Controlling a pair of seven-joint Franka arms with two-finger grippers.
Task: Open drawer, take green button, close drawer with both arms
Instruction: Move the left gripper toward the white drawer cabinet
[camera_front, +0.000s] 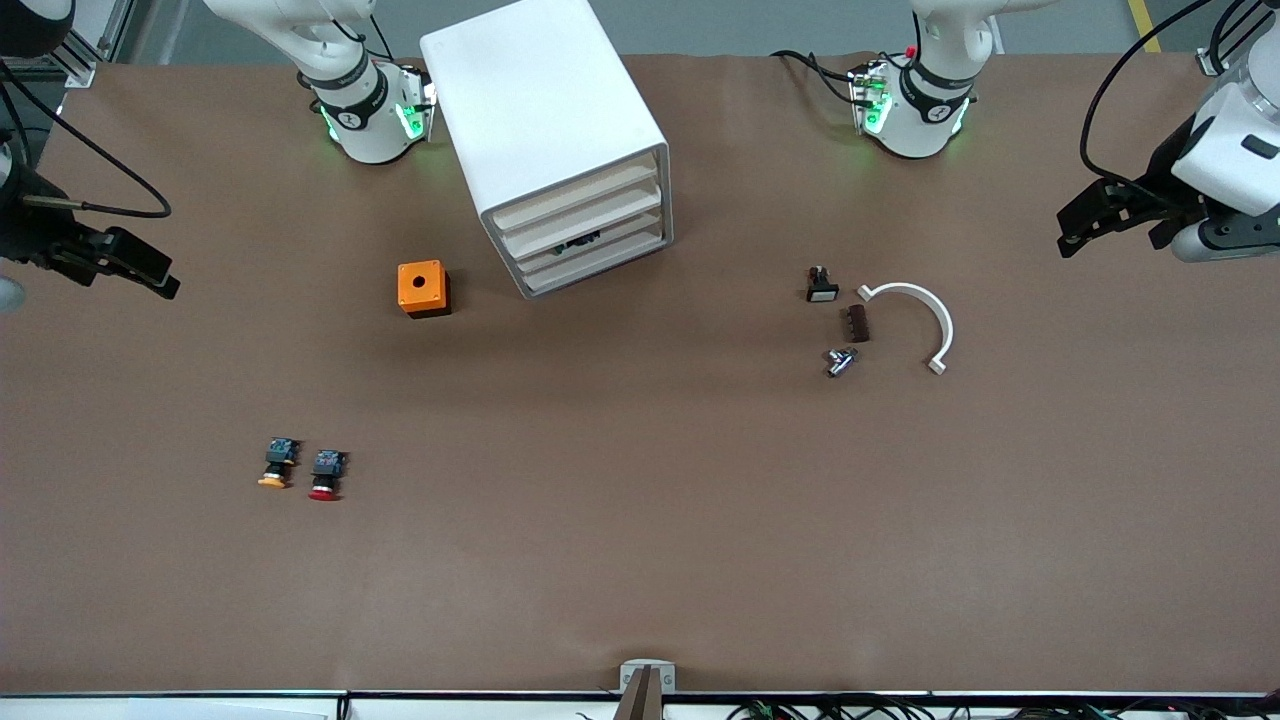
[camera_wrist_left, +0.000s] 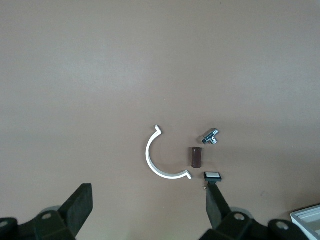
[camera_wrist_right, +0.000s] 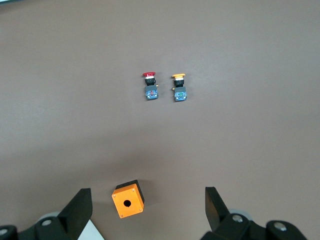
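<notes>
The white cabinet stands at the robots' side of the table, between the two bases. Its four white tray drawers are all pushed in. The green-capped button is hidden. My left gripper hangs open and empty over the left arm's end of the table; in the left wrist view its jaws stand wide apart over the white curved piece. My right gripper hangs open and empty over the right arm's end; in the right wrist view its jaws stand wide apart above the orange box.
An orange box with a round hole sits beside the cabinet. An orange-capped button and a red-capped button lie nearer the camera. A white curved piece, brown block, metal fitting and small black switch lie toward the left arm's end.
</notes>
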